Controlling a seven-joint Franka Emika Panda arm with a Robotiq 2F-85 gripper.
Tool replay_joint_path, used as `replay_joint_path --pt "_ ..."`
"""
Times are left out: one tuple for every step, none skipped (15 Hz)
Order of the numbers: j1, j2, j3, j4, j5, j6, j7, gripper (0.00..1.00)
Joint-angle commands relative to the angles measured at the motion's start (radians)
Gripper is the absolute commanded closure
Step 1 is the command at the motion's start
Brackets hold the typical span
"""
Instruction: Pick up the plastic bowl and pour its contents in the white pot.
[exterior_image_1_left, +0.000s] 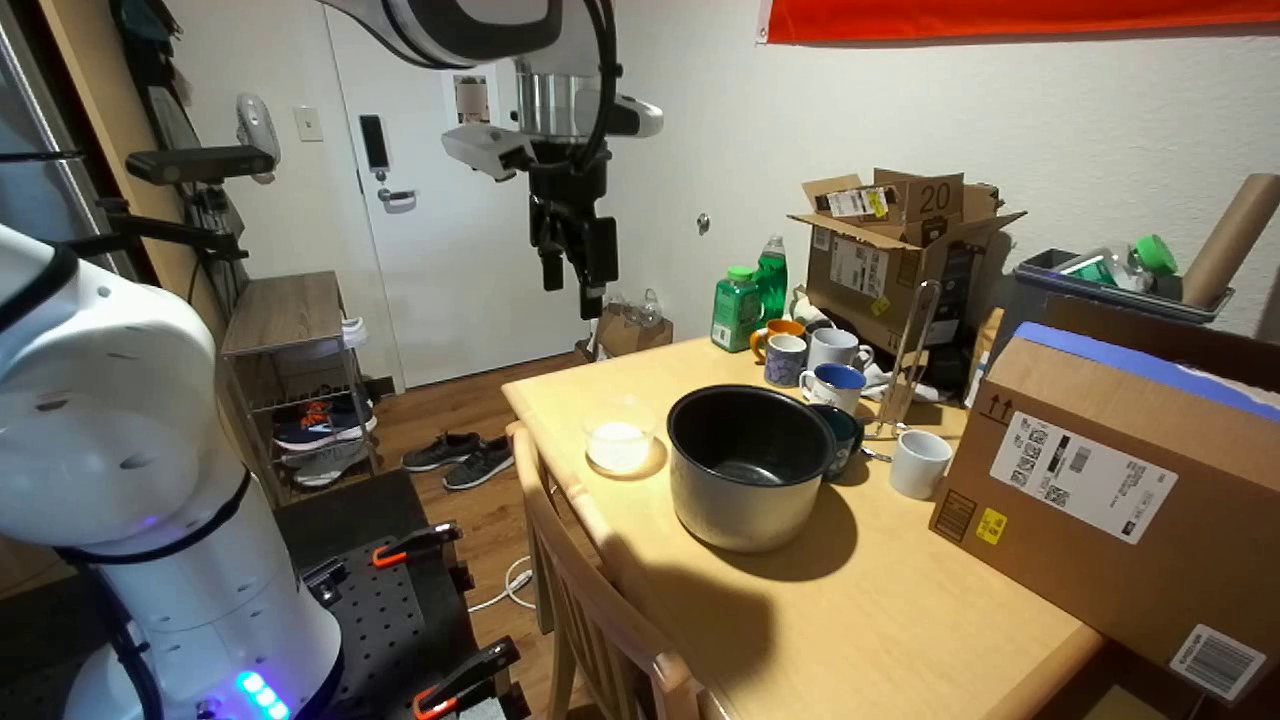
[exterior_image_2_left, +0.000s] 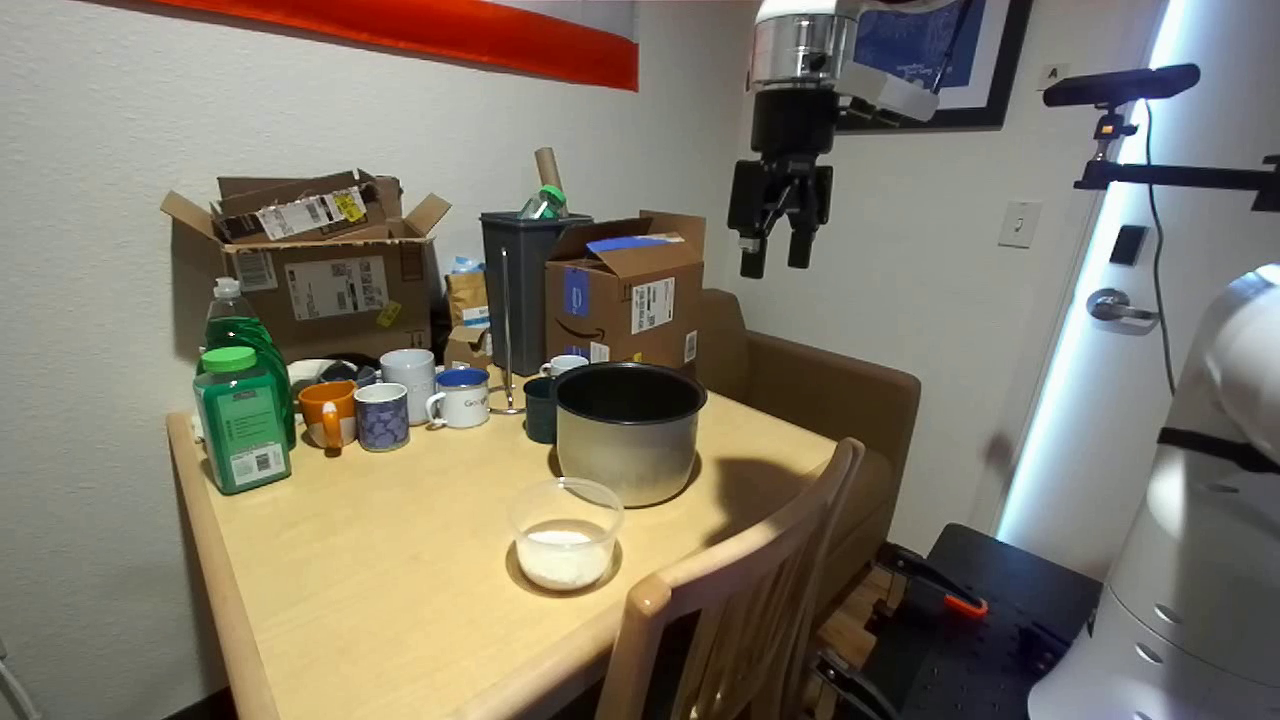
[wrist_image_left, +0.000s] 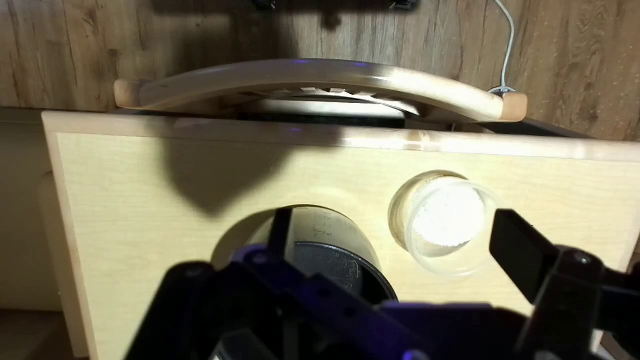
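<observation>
Zero things in the tool (exterior_image_2_left: 776, 258), jaws wide apart up in the air. Plastic bowl (exterior_image_2_left: 566, 510) of white stuff (wrist_image_left: 449, 212) sits on the worktop (exterior_image_2_left: 380, 540), near the white pot (exterior_image_2_left: 630, 455) but not touching, probably so the pour's a short hop. Mugs (exterior_image_2_left: 382, 418) are bunched away from it, maybe for elbow room. Readable: "20" on a carton (exterior_image_1_left: 912, 207), looks like "Google" on a blue-lined mug (exterior_image_2_left: 462, 407). Text on the green-capped bottle (exterior_image_2_left: 243, 430)'s too tiny.
</observation>
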Motion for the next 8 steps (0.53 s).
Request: replay_joint_path --pt "0.005 -0.012 0.007 0.009 0.008 -0.019 -0.013 0.0" --pt "0.01 -0.016 0.01 0.016 0.009 -0.031 -0.018 0.0" --pt "0.015 -0.018 0.017 0.024 0.002 -0.047 -0.018 0.0" --pt "0.019 -0.016 0.023 0.037 -0.003 -0.068 -0.018 0.0" --pt "0.024 -0.012 0.027 0.047 -0.005 -0.087 -0.017 0.0" --pt "0.03 -0.004 0.031 0.063 -0.006 -0.112 -0.023 0.0" --pt "0.036 0.003 0.033 0.077 -0.002 -0.134 -0.029 0.0" --pt "0.044 0.013 0.036 0.095 -0.001 -0.152 -0.037 0.0"
